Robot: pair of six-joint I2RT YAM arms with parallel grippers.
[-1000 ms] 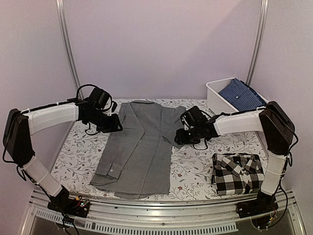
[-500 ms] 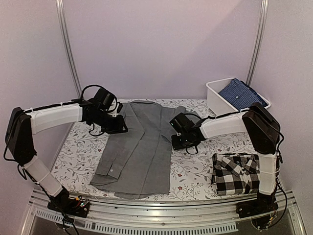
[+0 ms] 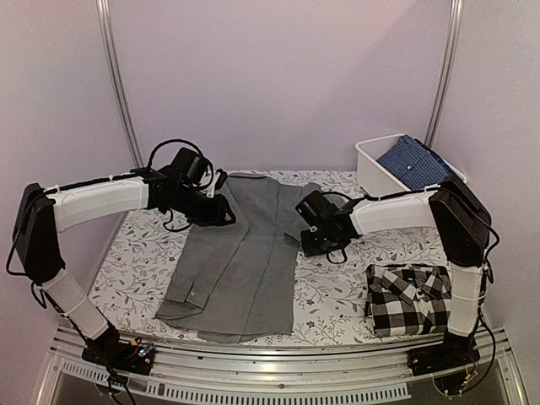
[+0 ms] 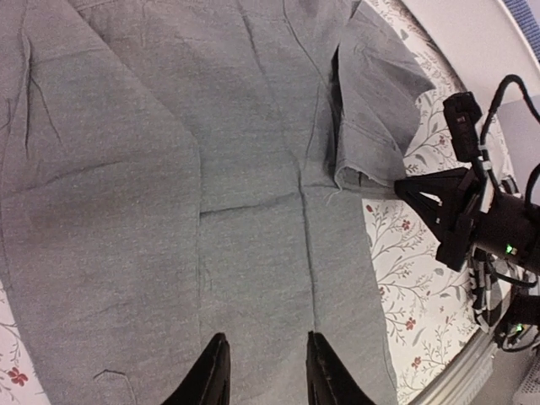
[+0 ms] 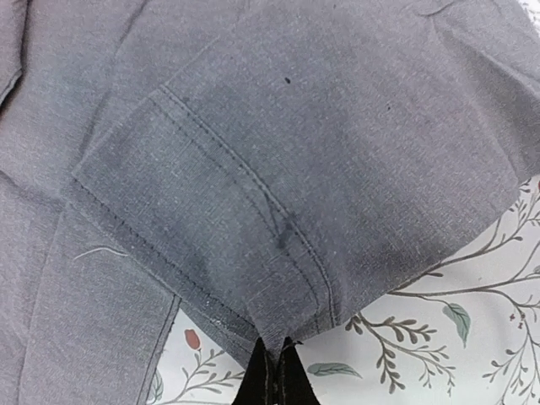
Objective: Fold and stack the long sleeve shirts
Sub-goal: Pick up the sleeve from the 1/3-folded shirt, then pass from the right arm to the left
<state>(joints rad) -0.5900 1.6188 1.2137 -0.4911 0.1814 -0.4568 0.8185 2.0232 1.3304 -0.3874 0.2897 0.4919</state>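
1. A folded black-and-white checked cloth shirt (image 3: 411, 299) lies near right on the floral tablecloth (image 3: 135, 253).
2. A plain mid-grey cloth shirt (image 3: 240, 261) lies spread flat in the middle.
3. The right gripper (image 5: 274, 363) is pinched tight on that shirt's right edge.
4. The left gripper (image 4: 266, 371), narrowly parted and holding nothing, is over its far-left part.
5. Far right, a white plastic bin (image 3: 368, 160) holds blue patterned cloth (image 3: 418, 162).

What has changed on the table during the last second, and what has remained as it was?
The left gripper moved to the right, further over the grey shirt, with its jaws open. The right gripper stayed at the shirt's right edge and closed on it. The grey shirt lies flat as before. The folded checked shirt and the white bin did not move.
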